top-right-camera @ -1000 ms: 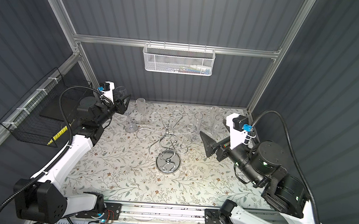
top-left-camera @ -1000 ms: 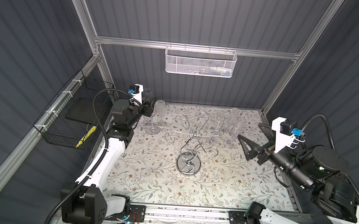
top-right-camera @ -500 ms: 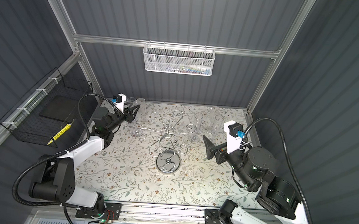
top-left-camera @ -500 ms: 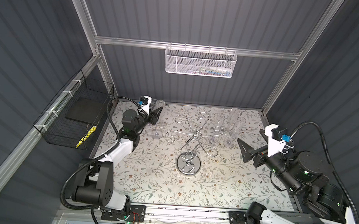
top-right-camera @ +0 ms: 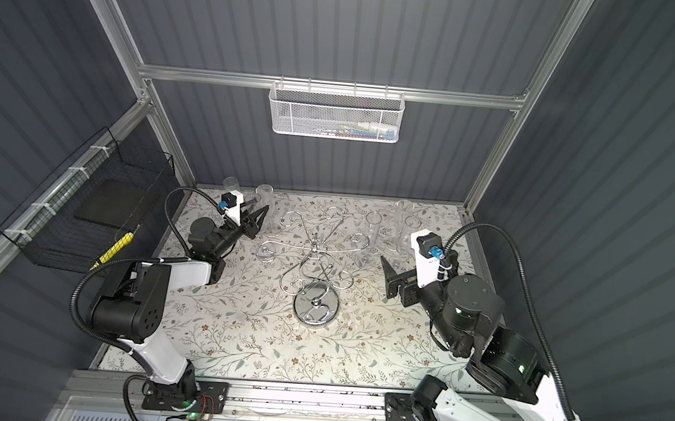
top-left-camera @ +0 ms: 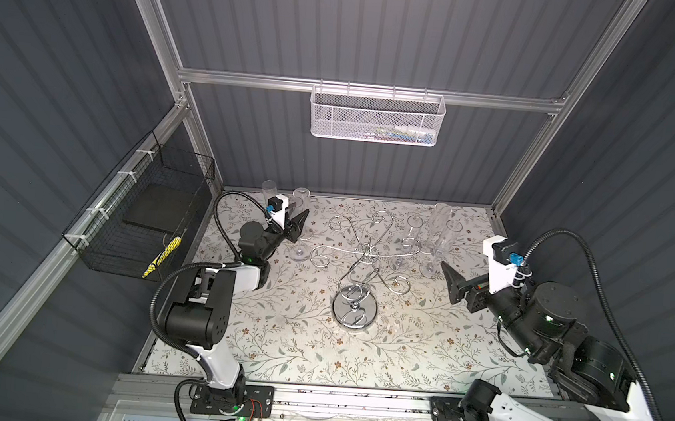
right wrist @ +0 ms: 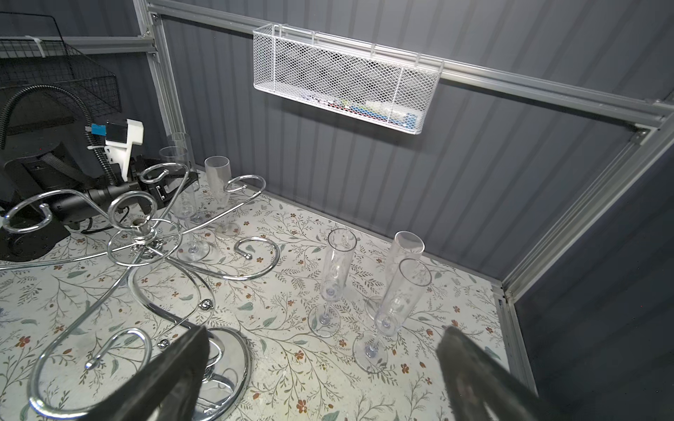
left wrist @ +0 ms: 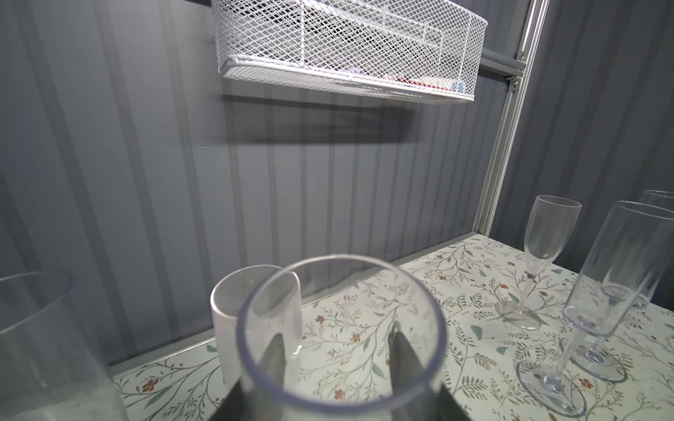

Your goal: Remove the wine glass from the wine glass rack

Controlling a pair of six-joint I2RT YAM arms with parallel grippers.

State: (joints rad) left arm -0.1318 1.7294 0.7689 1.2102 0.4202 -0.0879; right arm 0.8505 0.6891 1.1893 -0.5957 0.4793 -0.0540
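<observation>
Left gripper [left wrist: 335, 342] jaws half-closed on the bowl of the wine glass [left wrist: 342, 277]. The glass is upright and off the wine glass rack [top-left-camera: 354, 311], over the table's [top-left-camera: 314, 355] back-left part, clear of the walls, with a frosted glass [left wrist: 255, 310] just beside it (foot contact with table unclear). Rack stands mid-table with curled arms reaching near that gripper, and the table's front half is open. Right gripper [right wrist: 321, 340] hovers jaws wide near the right edge, three standing glasses [right wrist: 337, 269] close by.

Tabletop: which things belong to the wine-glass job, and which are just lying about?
Job: wine glass rack; wine glass, gripped by the left fingers.
Lying about: other standing glasses; white mesh basket; black wire basket.
</observation>
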